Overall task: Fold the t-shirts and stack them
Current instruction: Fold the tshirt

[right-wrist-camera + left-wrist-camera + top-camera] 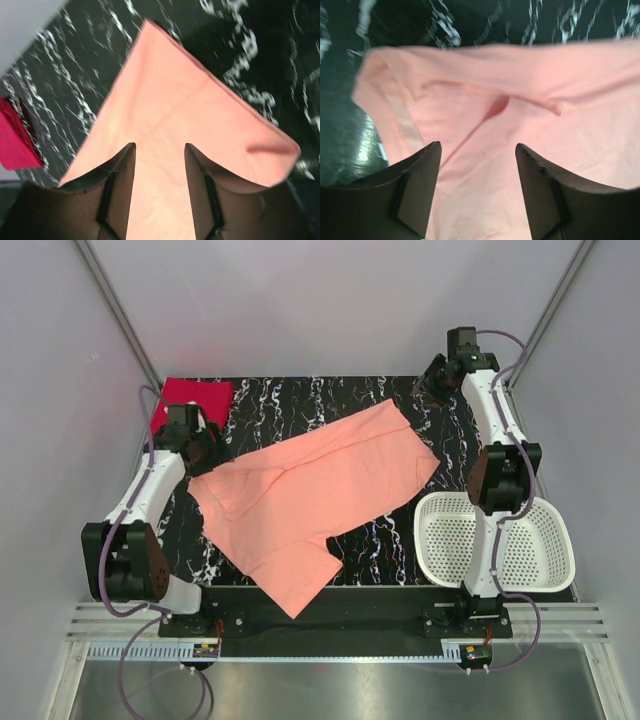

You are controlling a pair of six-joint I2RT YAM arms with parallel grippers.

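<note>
White basket (pixel 548 558) at near right of black table (pixel 290 400). Pink shirt (pixel 310 490) lies spread out, slanted across middle of table. Left gripper (pixel 478 146) over shirt's left edge, fingers apart, holding nothing. Red shirt (pixel 190 400) folded at far left corner. Right gripper (pixel 160 145) over pink shirt's far corner, fingers apart, holding nothing.
</note>
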